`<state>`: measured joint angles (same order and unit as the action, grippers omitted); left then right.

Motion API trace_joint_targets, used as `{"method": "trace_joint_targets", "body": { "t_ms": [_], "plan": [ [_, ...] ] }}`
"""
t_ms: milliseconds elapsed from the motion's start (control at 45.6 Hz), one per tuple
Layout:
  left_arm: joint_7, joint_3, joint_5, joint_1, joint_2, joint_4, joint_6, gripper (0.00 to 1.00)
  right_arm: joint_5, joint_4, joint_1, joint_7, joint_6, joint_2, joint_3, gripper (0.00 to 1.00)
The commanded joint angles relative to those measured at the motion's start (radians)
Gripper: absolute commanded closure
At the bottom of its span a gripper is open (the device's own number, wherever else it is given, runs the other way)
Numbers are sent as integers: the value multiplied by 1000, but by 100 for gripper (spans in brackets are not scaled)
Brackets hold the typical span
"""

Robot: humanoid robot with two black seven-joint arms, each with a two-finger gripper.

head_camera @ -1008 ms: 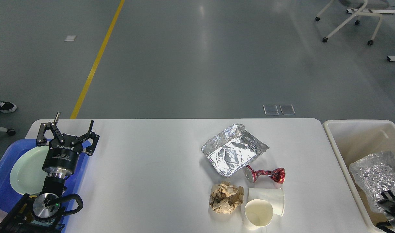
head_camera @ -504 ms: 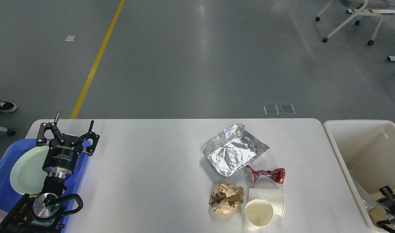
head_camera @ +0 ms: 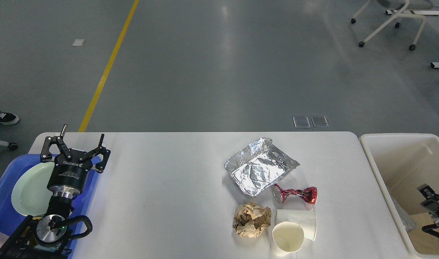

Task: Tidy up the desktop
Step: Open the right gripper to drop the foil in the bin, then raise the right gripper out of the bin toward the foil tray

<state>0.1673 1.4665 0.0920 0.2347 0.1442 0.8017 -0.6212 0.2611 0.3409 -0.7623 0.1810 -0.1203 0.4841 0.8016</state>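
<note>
The white desktop [head_camera: 176, 187] carries a crumpled foil tray [head_camera: 259, 167], a crushed red can [head_camera: 295, 194], a ball of brown paper [head_camera: 251, 220], and two white paper cups, one upright [head_camera: 287, 239] and one lying on its side [head_camera: 300, 217]. My left gripper [head_camera: 74, 143] hovers open and empty over the desktop's left end, by the blue tray [head_camera: 1, 205]. Inside the cream bin [head_camera: 395, 144] at the right edge, only part of my right gripper [head_camera: 430, 196] shows, and its fingers cannot be told apart.
A pale green plate [head_camera: 27, 187] lies in the blue tray. A bit of crinkled silver plastic [head_camera: 402, 219] shows low against the bin's left wall. Beyond the desktop are grey floor, a yellow line [head_camera: 108, 68] and a chair frame [head_camera: 388, 21].
The crinkled silver bag at my right gripper dropped down into the bin and mostly out of sight. The right gripper then rose a little. The left arm stayed still.
</note>
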Motion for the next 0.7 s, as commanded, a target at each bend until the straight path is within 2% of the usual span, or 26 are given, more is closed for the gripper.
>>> {"method": "trace_joint_targets", "body": {
  "t_ms": [0,175,329,372,394,460,504,570,679],
  "plan": [
    [0,0,0,0,0,1,0,4,-127,98,-130,2,94,77,1,0],
    [0,0,0,0,0,1,0,4,-391,285,-388,5,257,156,59,0],
    [0,0,0,0,0,1,0,4,-499,435,-702,5,493,145,227,0],
    [0,0,0,1,0,1,0,4,-499,458,-796,3,572,123,278,0],
    [0,0,0,0,0,-1,0,4,-499,480,-877,3,655,85,319,0],
    [0,0,0,1,0,1,0,4,-497,516,-983,3,799,6,373,0],
    [-2,0,0,0,0,1,0,4,-493,553,-1079,5,923,-60,401,0],
    [0,0,0,0,0,1,0,4,-476,631,-1213,5,1051,-111,404,0],
    [0,0,0,0,0,1,0,4,-405,766,-1391,6,1080,-150,407,0]
  ]
}}
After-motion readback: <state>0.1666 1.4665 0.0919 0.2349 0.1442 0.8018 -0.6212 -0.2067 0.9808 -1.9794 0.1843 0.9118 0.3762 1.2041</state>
